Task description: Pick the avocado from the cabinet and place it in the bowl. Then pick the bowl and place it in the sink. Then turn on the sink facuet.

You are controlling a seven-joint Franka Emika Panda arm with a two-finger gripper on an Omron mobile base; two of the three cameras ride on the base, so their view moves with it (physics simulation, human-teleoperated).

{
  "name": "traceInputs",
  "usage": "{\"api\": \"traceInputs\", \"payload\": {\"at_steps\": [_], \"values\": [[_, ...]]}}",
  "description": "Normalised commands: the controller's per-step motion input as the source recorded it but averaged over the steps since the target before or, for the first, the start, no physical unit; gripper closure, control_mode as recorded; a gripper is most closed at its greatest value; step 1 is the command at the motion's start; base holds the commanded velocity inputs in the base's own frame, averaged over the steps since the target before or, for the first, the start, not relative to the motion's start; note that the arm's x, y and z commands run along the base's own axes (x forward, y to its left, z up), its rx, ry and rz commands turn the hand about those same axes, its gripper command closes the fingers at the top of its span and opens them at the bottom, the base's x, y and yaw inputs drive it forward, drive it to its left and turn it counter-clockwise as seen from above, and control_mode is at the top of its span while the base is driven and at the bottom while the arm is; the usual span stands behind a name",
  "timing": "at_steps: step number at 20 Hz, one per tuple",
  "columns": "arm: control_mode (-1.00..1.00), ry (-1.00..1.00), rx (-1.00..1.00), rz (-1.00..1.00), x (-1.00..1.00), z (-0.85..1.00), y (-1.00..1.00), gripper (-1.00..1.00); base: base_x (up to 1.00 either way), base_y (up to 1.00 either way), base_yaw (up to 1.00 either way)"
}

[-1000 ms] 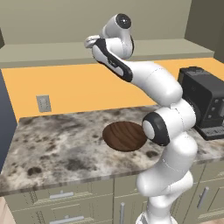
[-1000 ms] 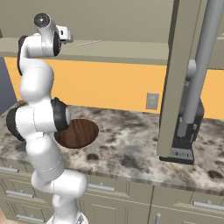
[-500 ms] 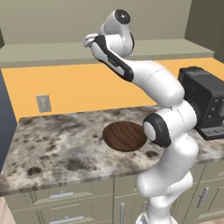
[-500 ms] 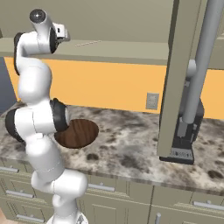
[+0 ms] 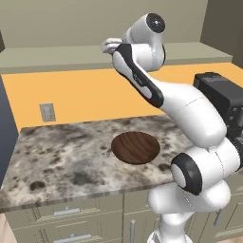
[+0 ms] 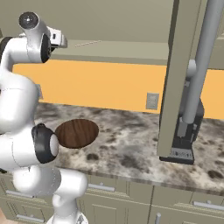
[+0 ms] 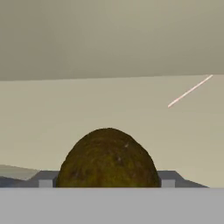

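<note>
The avocado [image 7: 108,158] sits right between my two finger tips [image 7: 45,180], which flank it on either side low in the hand view; they hold it. It is lifted off the cabinet [image 7: 131,109] shelf floor, with bare flat shelf and the back wall beyond it. My gripper [image 5: 110,45] reaches up into the cabinet opening, arm stretched high above the counter [image 5: 57,156]. The bowl [image 5: 135,147] rests on the counter well below, with open stone around it. A dark appliance [image 5: 223,97] stands to the right.
</note>
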Motion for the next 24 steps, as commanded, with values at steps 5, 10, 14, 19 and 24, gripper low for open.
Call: {"api": "traceInputs", "payload": {"at_steps": [5,10,14,19,24], "values": [[-1.00,0.00,0.07,-0.16,-1.00,-0.24,-0.52,1.00,0.00,0.00,0.00],[-1.00,0.04,0.03,-0.20,-1.00,-0.30,-0.49,1.00,0.00,0.00,0.00],[-1.00,0.09,0.00,-0.20,-1.00,-0.40,-0.45,1.00,0.00,0.00,0.00],[-1.00,0.15,0.00,-0.16,-0.66,-0.70,-0.27,1.00,0.00,0.00,0.00],[-1.00,0.13,0.00,-0.07,-0.03,-0.95,-0.07,1.00,0.00,0.00,0.00]]}}
